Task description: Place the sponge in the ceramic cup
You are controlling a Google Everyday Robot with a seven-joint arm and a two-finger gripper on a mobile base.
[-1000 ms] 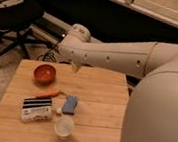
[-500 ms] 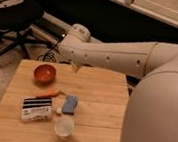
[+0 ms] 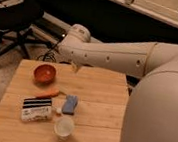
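The blue sponge [image 3: 70, 104] lies flat near the middle of the wooden table [image 3: 97, 105]. Just in front of it stands the small white ceramic cup [image 3: 64, 127], upright, close to the table's front edge. My gripper [image 3: 75, 67] hangs from the end of the white arm above the table's back edge, to the right of the bowl and well behind the sponge. Nothing shows in it.
An orange-red bowl [image 3: 45, 73] sits at the back left. An orange carrot-like stick [image 3: 47, 94] and a white packet with black stripes [image 3: 37, 109] lie left of the sponge. A black office chair [image 3: 17, 18] stands behind the table at left.
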